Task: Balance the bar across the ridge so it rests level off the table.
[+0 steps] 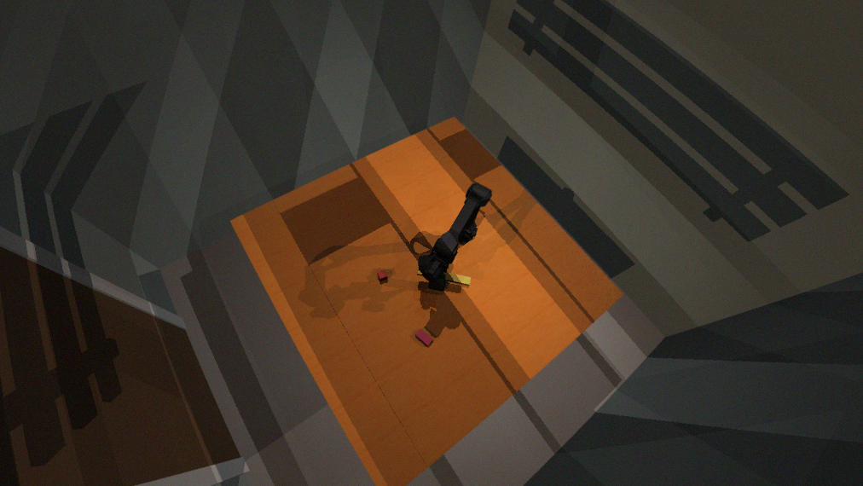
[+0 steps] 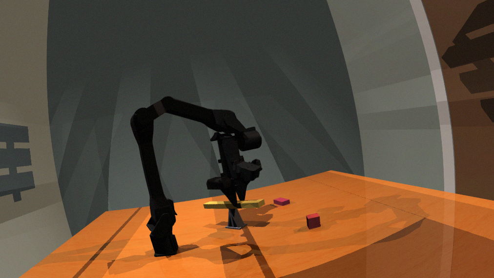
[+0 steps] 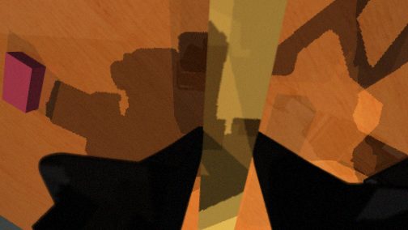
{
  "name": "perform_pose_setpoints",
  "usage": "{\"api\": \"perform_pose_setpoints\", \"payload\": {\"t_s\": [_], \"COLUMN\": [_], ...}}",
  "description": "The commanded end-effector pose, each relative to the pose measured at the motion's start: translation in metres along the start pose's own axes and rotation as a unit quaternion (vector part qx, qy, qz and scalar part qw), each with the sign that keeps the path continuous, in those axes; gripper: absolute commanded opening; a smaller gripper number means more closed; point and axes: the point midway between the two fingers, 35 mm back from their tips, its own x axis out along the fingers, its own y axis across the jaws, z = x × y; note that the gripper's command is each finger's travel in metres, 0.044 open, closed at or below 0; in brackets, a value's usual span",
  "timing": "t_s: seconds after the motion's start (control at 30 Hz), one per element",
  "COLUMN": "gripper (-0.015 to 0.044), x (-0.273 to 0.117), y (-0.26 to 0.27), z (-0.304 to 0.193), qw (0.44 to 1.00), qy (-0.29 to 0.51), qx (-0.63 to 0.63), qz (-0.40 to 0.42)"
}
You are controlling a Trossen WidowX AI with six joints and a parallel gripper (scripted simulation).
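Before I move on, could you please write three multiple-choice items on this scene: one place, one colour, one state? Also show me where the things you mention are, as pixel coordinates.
1. Where is the yellow bar [image 1: 460, 280] [image 2: 256, 203] [image 3: 247, 73]?
A) flat on the table
B) above the dark grey ridge [image 2: 234, 219]
C) beneath the ridge

2. What colour is the flat rectangular block [image 1: 424, 337] [image 2: 281, 201] [image 3: 17, 83]?
A) green
B) white
C) pink

3. How is the black gripper [image 2: 237, 203] [image 3: 227, 134]?
A) shut on the bar
B) wide open
C) shut on nothing

1 B: the exterior view shows the ridge below it.
2 C: its top is pink.
3 A: fingers grip both sides.
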Motion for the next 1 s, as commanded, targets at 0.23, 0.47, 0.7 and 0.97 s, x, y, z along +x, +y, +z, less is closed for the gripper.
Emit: {"api": "perform_pose_setpoints", "payload": {"t_s": [0.23, 0.47, 0.7, 0.97], "gripper": [0.0000, 0.0000, 0.0000, 0.0000], "x": [0.0016, 0.0022, 0.0029, 0.0036], "y": [-0.0001, -0.0001, -0.0002, -0.0003], "z": [-0.0006, -0.0006, -0.0007, -0.0007], "qw": [1.000, 1.000, 1.000, 1.000], "qy": [0.002, 0.002, 0.002, 0.002], "qx": [0.001, 0.001, 0.001, 0.001], "qz": [0.000, 0.000, 0.000, 0.000]}}
